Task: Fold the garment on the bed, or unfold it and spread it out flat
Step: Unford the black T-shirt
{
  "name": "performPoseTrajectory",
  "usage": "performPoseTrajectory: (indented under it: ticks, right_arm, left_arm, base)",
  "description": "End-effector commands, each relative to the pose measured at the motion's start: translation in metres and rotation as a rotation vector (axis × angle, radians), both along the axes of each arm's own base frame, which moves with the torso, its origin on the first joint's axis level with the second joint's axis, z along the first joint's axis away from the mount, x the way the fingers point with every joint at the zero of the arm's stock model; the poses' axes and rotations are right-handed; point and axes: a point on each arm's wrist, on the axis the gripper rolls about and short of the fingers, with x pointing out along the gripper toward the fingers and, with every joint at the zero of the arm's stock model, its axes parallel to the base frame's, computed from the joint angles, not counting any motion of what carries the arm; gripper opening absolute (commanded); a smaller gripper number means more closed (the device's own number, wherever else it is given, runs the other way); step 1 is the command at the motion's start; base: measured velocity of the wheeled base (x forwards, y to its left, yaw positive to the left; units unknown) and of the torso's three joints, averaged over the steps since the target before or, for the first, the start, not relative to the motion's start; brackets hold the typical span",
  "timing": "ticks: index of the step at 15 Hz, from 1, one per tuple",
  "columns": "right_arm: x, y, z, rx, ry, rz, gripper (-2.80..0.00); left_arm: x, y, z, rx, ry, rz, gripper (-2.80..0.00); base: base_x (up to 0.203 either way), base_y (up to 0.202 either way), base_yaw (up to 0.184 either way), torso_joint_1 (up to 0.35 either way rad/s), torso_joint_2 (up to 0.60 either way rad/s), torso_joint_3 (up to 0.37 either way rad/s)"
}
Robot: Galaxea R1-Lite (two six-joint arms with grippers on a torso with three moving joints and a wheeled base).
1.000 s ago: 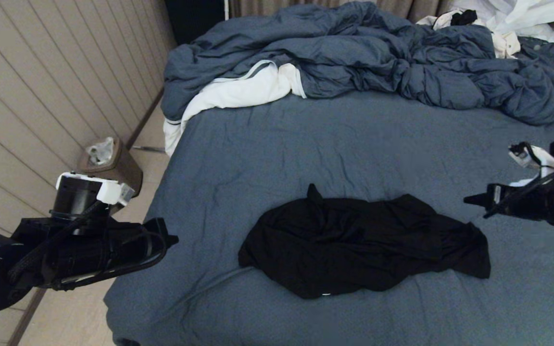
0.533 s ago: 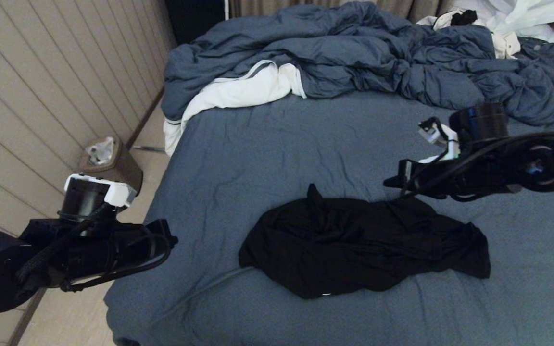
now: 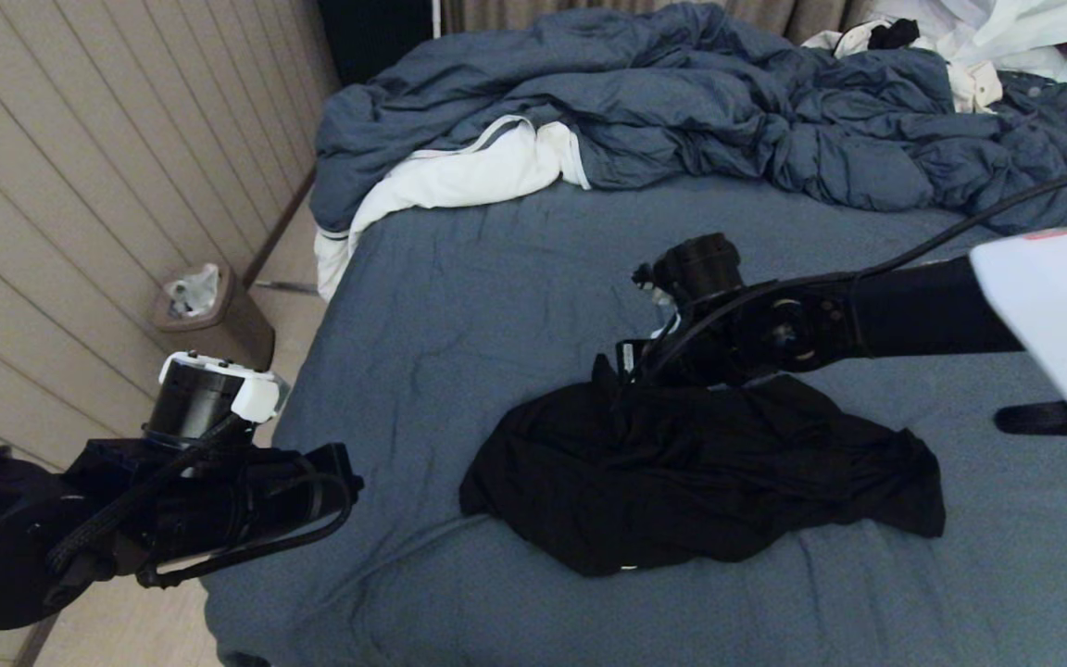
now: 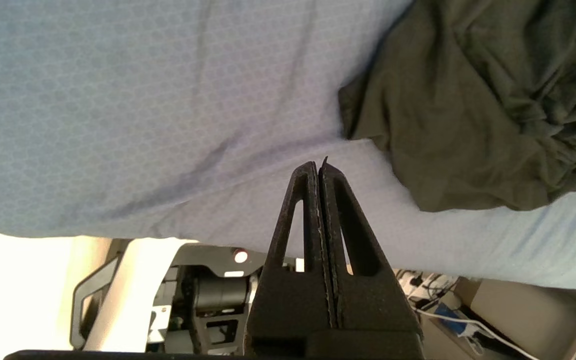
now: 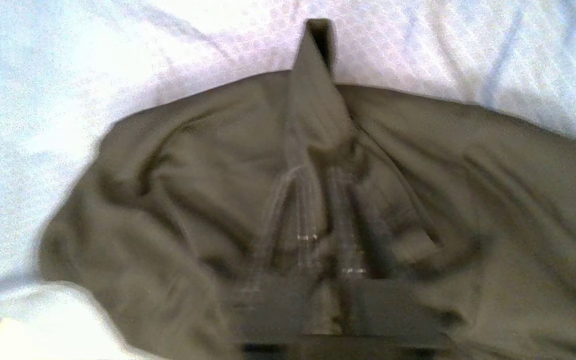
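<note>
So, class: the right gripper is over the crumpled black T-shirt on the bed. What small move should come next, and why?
Probably lower the right gripper onto the raised peak at the far edge of the black T-shirt and pinch it. The shirt lies bunched on the bed, and that peak offers a grippable fold.

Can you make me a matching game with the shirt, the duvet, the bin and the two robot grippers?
Things:
1. garment
2. duvet
3. bin
4. left gripper
5. right gripper

Places or states:
A. bunched up at the far end of the bed
B. on the floor beside the bed
C. crumpled in a black heap on the sheet
D. over the shirt's far edge
E. shut, near the bed's left edge, away from the shirt

Pairs: 1-C, 2-A, 3-B, 4-E, 5-D
</note>
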Motion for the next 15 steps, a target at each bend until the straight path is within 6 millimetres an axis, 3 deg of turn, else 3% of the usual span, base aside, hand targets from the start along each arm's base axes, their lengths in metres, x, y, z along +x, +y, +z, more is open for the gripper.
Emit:
performPoseTrajectory:
  ticks: [1,7,11,12,15]
  right_arm:
    - [0.017,0.012,-0.034,-0.068,0.04,-0.004,0.0]
    - [0.036,0.018,-0.059,-0.083,0.054,-0.017,0.0]
    - [0.046,0.021,-0.062,-0.076,0.036,-0.024,0.0]
    - [0.048,0.022,-0.06,-0.081,0.022,-0.037,-2.8]
    - [0.048,0.026,-0.054,-0.085,-0.003,-0.046,-2.8]
  left_arm:
    - [0.0,-0.001,-0.001,-0.003,0.006,0.0,-2.8]
    - [0.005,-0.005,-0.008,-0.003,0.004,-0.003,-2.8]
    - [0.01,-0.007,-0.017,-0.01,-0.03,-0.003,-2.8]
    - [0.01,-0.007,-0.016,-0.011,-0.031,-0.002,-2.8]
    - [0.01,-0.007,-0.017,-0.011,-0.03,-0.002,-2.8]
  base:
    - [0.0,0.0,0.0,0.0,0.0,0.0]
    - [0.0,0.0,0.0,0.0,0.0,0.0]
    - [0.0,0.0,0.0,0.0,0.0,0.0]
    - [0.0,0.0,0.0,0.0,0.0,0.0]
    - [0.0,0.0,0.0,0.0,0.0,0.0]
